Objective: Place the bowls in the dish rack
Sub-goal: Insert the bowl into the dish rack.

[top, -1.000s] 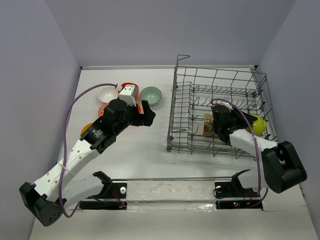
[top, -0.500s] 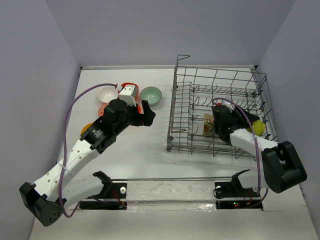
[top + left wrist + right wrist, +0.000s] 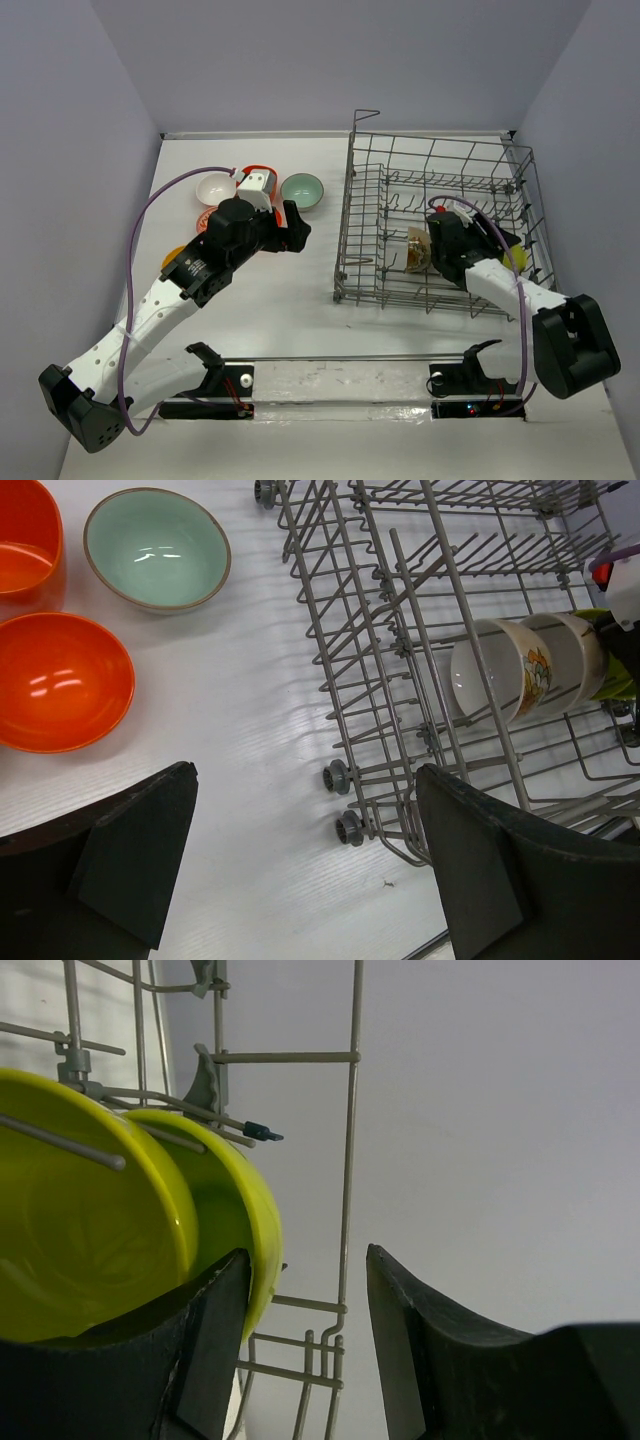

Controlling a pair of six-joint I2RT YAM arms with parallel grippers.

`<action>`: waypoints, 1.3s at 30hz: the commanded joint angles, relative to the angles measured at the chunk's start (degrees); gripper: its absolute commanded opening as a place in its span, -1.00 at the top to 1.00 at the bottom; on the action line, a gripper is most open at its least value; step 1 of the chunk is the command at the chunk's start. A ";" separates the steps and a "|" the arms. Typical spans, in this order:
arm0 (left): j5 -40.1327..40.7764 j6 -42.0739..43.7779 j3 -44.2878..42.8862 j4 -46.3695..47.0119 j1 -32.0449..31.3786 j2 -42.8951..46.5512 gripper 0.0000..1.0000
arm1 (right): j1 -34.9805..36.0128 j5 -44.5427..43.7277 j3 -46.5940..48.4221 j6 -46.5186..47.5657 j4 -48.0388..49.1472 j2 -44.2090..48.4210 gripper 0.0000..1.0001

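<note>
1. left claw [image 3: 305, 780]: jaws stand wide apart with nothing between them. it hangs over bare counter [image 3: 250, 730], between the loose bowls and the near-left corner of the dish rack [image 3: 400, 610].
2. loose bowls, wrist view: a pale teal bowl [image 3: 157, 548] sits upright left of the rack. a red-orange bowl [image 3: 60, 680] sits nearer the claw. a second red-orange bowl [image 3: 25, 535] is cut off by the frame edge. the two red-orange ones are close together; contact cannot be told.
3. loose bowls, top view: a white bowl [image 3: 213, 188] lies at the far left of the group. an orange-yellow bowl [image 3: 172, 257] is partly hidden by the left arm [image 3: 190, 270].
4. dish rack: it stands on the right half of the counter. inside, a patterned white bowl [image 3: 505, 670] stands on edge between the tines, with a pale bowl [image 3: 572, 658] just behind it.
5. right claw [image 3: 308, 1255]: it is inside the rack at the right end, jaws apart and nothing gripped. only rack wire, the wall and the rim of a lime green bowl show through the gap.
6. lime green bowls: the first lime green bowl [image 3: 90, 1230] and the second lime green bowl [image 3: 240, 1210] stand on edge side by side among the tines. the second is just beside one finger [image 3: 200, 1360] of the right claw; contact cannot be told.
</note>
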State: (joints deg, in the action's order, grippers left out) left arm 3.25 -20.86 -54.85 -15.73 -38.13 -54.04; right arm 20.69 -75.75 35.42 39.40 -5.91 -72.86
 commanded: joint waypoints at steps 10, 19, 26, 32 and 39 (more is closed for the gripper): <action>0.27 0.65 0.36 1.14 0.42 0.17 -0.98 | 0.05 6.22 3.60 -11.01 -9.12 5.27 -0.22; 0.97 0.82 0.53 0.96 0.42 -0.10 -0.98 | 0.05 8.86 11.15 -21.63 -15.61 7.03 -0.22; 3.87 1.53 0.62 0.61 0.43 -0.63 -0.98 | 0.05 14.82 21.26 -35.43 -25.45 8.70 -0.20; 6.68 1.70 0.89 0.70 2.00 -2.29 -0.98 | 0.05 23.96 28.99 -50.55 -35.74 7.65 -0.16; 11.87 1.35 1.32 0.17 2.97 -4.67 -0.98 | 0.05 28.63 28.83 -58.98 -41.89 9.31 -0.10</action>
State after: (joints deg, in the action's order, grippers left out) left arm 11.33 -20.03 -54.06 -16.14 -35.48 -58.39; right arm 20.71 -50.46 62.70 -11.44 -42.48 -65.23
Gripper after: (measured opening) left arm 0.989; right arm 0.558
